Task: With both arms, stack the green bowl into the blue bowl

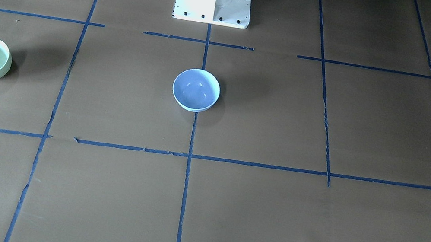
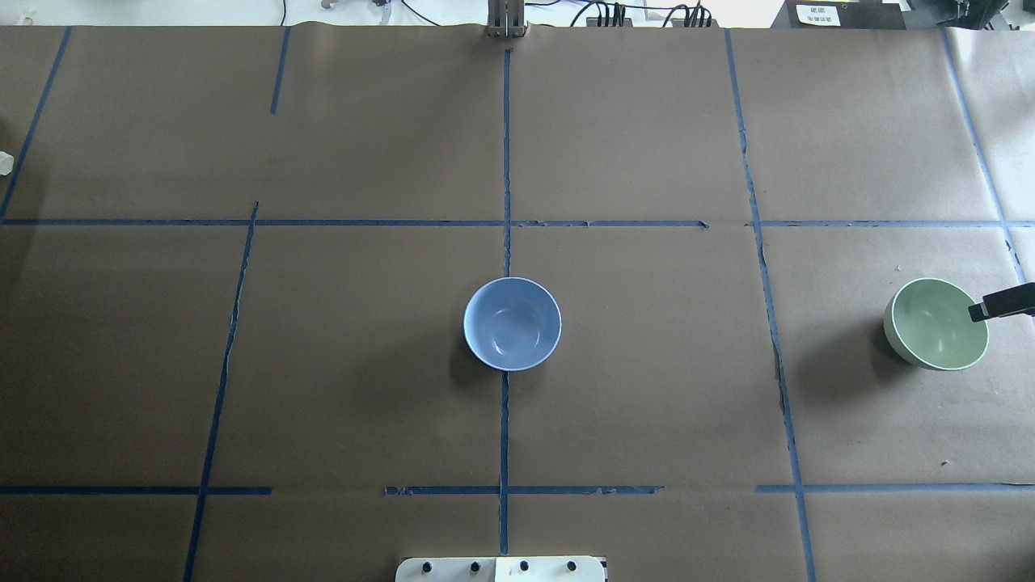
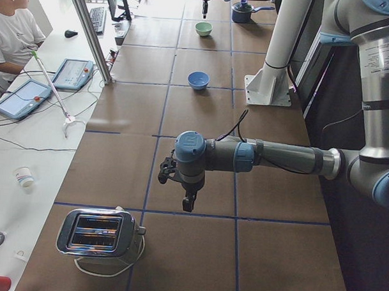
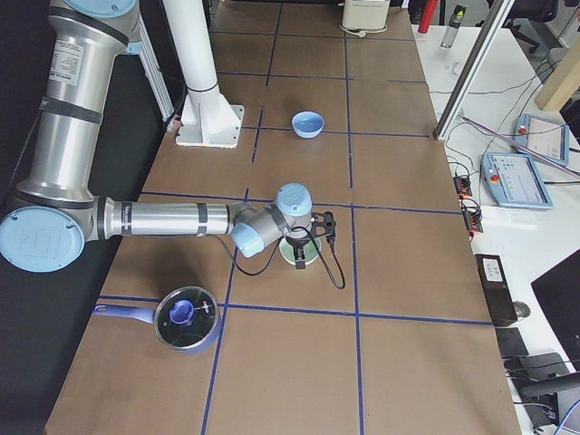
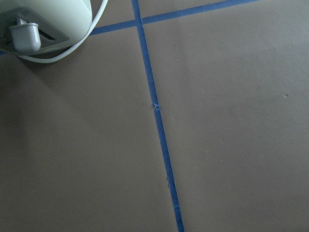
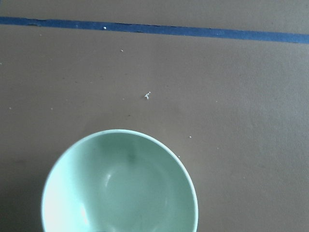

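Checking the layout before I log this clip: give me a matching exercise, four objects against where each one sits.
Things:
1 green bowl
2 blue bowl
3 toaster
4 saucepan

Places:
A middle of the table
B far end on the robot's left
C robot's right side, seen in the right wrist view
D far end on the robot's right, lid on

Pairs: 1-C, 2-A, 3-B, 4-D
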Available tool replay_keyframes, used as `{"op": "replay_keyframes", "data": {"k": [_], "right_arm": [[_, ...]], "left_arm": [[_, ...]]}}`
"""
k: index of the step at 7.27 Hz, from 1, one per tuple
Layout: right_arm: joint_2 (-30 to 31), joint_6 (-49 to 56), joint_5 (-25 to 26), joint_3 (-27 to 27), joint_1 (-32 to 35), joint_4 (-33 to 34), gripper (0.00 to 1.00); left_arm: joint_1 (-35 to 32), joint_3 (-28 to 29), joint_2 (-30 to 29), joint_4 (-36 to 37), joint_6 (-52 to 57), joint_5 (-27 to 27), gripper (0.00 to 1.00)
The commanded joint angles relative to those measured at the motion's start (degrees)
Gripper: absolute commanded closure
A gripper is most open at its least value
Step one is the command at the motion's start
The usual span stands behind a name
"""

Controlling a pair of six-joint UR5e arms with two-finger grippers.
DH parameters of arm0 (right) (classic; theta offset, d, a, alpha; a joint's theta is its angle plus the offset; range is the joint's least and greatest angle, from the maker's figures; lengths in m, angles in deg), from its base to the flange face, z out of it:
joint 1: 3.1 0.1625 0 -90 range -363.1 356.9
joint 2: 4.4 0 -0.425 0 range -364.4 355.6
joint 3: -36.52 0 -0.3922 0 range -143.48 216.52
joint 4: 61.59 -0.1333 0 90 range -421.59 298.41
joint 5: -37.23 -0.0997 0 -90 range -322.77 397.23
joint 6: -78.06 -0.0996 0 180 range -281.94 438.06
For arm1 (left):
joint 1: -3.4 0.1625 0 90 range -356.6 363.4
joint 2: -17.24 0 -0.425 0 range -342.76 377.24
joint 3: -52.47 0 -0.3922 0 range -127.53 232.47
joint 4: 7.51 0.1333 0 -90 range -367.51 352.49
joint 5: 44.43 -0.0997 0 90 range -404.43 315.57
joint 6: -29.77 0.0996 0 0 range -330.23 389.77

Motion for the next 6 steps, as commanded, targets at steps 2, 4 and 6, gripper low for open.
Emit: {"op": "replay_keyframes", "data": {"k": [2,4,6], "right_arm": [[-0.75,-2.76,1.60,6.31,-4.01,-7.27,0.52],[-0.84,-2.77,1.61,5.88,-4.02,-7.36,1.00],[-0.92,-2.85,1.34,4.48,-4.02,-7.10,1.00]], "left_arm": [[-0.07,-0.65,0.27,-0.05,0.09,0.01,0.00],[-0.07,-0.65,0.36,-0.05,0.18,0.01,0.00],[-0.07,-0.65,0.36,-0.05,0.09,0.01,0.00]]}}
